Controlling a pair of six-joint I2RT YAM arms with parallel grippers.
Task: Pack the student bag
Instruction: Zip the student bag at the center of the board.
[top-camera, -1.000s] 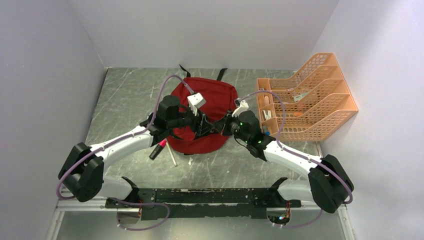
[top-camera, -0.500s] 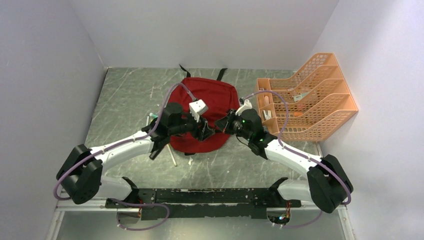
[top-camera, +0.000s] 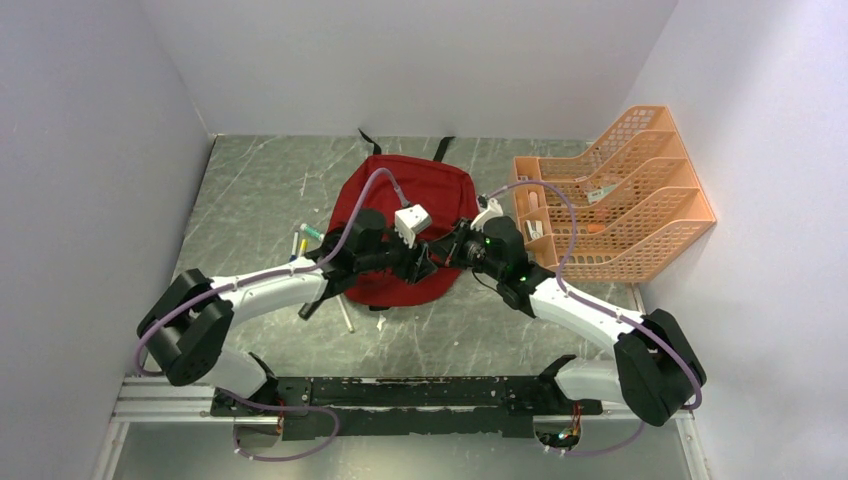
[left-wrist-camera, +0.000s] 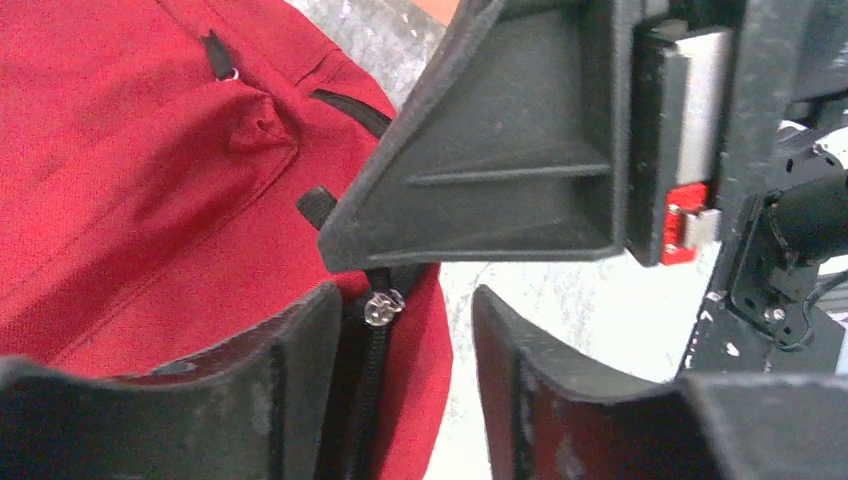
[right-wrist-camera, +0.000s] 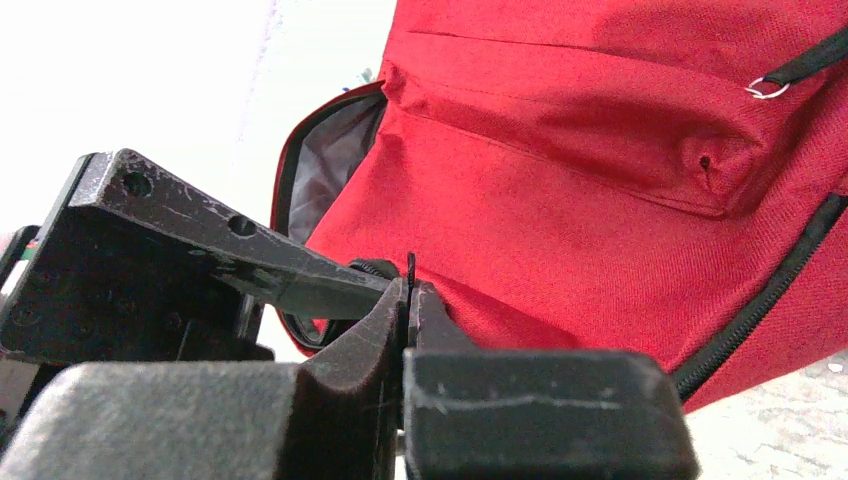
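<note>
The student bag (top-camera: 425, 185), a dark red backpack, lies flat mid-table with its black straps at the far side. Both grippers meet at its near right edge. My right gripper (top-camera: 447, 257) is shut on a thin black zipper pull (right-wrist-camera: 410, 264) that sticks up between its pads (right-wrist-camera: 408, 300). Beside it the bag's mouth gapes and shows grey lining (right-wrist-camera: 335, 165). My left gripper (top-camera: 428, 266) is open (left-wrist-camera: 405, 350). Its fingers straddle the bag's edge, with the black zipper and its metal slider (left-wrist-camera: 381, 308) between them. Right gripper's finger (left-wrist-camera: 500, 150) hangs just above.
An orange mesh file organizer (top-camera: 620, 200) with small items inside stands at the right, close to my right arm. Pens (top-camera: 300, 242) lie left of the bag. A dark marker (top-camera: 312, 306) and a white stick (top-camera: 345, 315) lie under my left forearm.
My left arm has lowered its gripper a little, still beside the right gripper. The right gripper stays shut on the pull, having barely shifted.
</note>
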